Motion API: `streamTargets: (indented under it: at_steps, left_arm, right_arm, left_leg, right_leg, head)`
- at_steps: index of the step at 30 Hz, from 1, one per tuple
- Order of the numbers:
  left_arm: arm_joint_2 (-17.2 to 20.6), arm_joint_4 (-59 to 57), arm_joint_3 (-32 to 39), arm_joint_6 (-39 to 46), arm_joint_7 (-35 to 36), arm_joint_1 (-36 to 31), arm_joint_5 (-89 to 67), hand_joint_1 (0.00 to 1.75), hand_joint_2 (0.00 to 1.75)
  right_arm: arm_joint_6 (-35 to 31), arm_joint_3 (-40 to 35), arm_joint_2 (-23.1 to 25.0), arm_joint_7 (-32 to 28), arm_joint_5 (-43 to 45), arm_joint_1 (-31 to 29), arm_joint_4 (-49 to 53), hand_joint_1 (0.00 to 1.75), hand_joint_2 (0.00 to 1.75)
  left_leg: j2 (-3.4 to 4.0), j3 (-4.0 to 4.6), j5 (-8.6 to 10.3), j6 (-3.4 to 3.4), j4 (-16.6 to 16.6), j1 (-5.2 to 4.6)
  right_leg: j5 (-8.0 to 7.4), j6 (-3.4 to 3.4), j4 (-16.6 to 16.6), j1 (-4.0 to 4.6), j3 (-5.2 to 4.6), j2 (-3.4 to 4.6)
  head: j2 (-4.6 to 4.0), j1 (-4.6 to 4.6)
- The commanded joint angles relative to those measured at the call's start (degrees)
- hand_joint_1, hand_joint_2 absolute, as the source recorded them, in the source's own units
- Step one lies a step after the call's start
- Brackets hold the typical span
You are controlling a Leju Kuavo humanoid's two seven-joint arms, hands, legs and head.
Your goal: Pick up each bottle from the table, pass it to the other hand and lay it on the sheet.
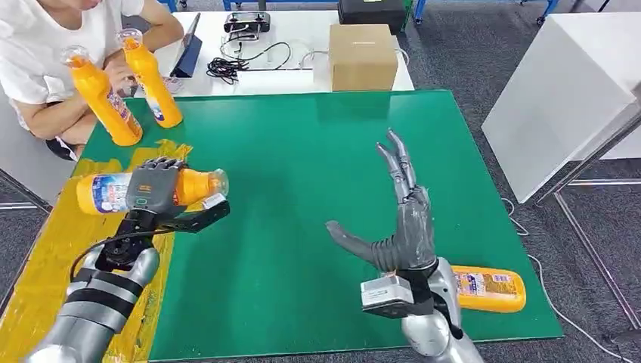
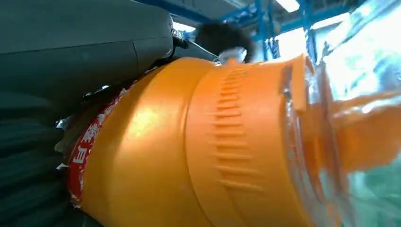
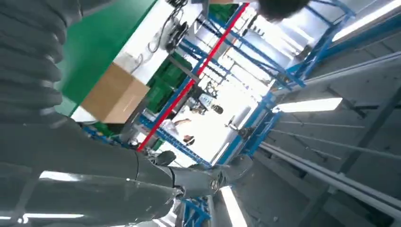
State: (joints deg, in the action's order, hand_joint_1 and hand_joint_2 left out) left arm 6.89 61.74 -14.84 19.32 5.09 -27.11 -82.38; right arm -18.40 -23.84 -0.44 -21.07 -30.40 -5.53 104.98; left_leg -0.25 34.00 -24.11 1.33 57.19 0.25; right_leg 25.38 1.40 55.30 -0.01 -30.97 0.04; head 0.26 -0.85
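My left hand (image 1: 155, 189) grips an orange bottle (image 1: 193, 186) lying sideways, held above the edge between the yellow sheet (image 1: 45, 257) and the green table mat (image 1: 302, 197). Up close, the same orange bottle (image 2: 189, 151) shows its ribbed neck and clear cap beside my left hand (image 2: 71, 56). My right hand (image 1: 401, 219) stands open over the middle of the mat, fingers spread and pointing away, holding nothing. Another orange bottle (image 1: 487, 289) lies on the mat just right of my right wrist. The right hand (image 3: 94, 184) appears grey in the right wrist view.
A person (image 1: 53, 53) sits at the far left behind two upright orange bottles (image 1: 102, 94) (image 1: 151, 76) at the mat's corner. A cardboard box (image 1: 363, 57), cables and a dark device (image 1: 246, 26) lie on the white table behind. A white cabinet (image 1: 559, 91) stands at right.
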Motion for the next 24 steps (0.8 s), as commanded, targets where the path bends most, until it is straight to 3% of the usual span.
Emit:
streamTargets:
  at_steps: [1, 7, 19, 20, 22, 23, 24]
  left_arm:
    - [1.5, -9.3, -0.9, -0.6, 0.0, -4.7, -0.2, 1.75, 1.75]
    - [1.7, -9.7, -0.6, -2.3, 0.6, -4.4, -0.3, 1.75, 1.75]
    - [-0.3, -23.4, 2.2, -2.8, -0.9, -4.9, 2.2, 1.75, 1.75]
    - [-0.7, -24.0, 2.7, -2.3, -1.9, -4.7, 3.4, 1.55, 1.75]
    - [-1.2, -23.9, 3.2, -2.8, -3.3, -4.2, 5.2, 0.1, 1.75]
    - [-1.4, -24.0, 3.2, -3.6, -3.6, -3.9, 5.9, 0.0, 1.75]
    - [-1.3, -24.2, 3.1, -3.9, -3.6, -3.8, 6.0, 0.0, 1.75]
  right_arm:
    - [0.3, 2.1, -1.8, 0.3, 0.2, -0.2, 1.0, 0.0, 1.75]
    - [0.7, 2.9, -1.8, 0.3, 0.5, 0.2, 1.2, 0.0, 1.75]
    - [1.2, 5.7, -0.6, 0.0, 0.6, 1.5, -1.3, 0.0, 1.75]
    - [1.1, 5.8, -0.7, 0.2, 0.5, 1.5, -1.5, 0.0, 1.75]
    - [1.1, 6.1, -0.7, 0.3, 0.4, 1.5, -1.9, 0.0, 1.75]
    - [1.1, 6.1, -0.6, 0.4, 0.4, 1.5, -2.2, 0.0, 1.75]
    - [1.2, 6.1, -0.6, 0.4, 0.4, 1.5, -2.3, 0.0, 1.75]
  left_leg:
    - [-0.13, -0.21, -0.12, -0.03, 0.0, 0.05]
    - [-0.1, -0.11, -0.07, -0.05, 0.0, 0.02]
    - [-0.07, -0.3, -0.11, -0.06, -0.1, 0.04]
    - [-0.06, -0.13, -0.06, -0.03, -0.1, 0.02]
    - [-0.09, -0.17, -0.06, -0.03, -0.1, 0.03]
    - [-0.11, -0.24, -0.08, -0.04, -0.1, 0.04]
    - [-0.11, -0.3, -0.1, -0.04, -0.1, 0.05]
  right_leg:
    - [0.14, 0.04, -0.1, 0.05, 0.31, -0.14]
    - [0.08, 0.02, 0.0, 0.04, 0.2, -0.08]
    - [0.11, 0.02, -0.1, 0.04, 0.38, -0.07]
    - [0.06, 0.02, -0.1, 0.02, 0.19, -0.05]
    - [0.06, 0.03, -0.1, 0.03, 0.23, -0.09]
    - [0.08, 0.04, -0.2, 0.04, 0.33, -0.11]
    - [0.1, 0.04, -0.2, 0.05, 0.4, -0.11]
  head:
    - [0.0, -0.04]
    - [0.0, -0.02]
    - [0.0, -0.02]
    - [0.0, 0.0]
    - [0.0, -0.02]
    - [0.0, 0.0]
    - [0.0, -0.02]
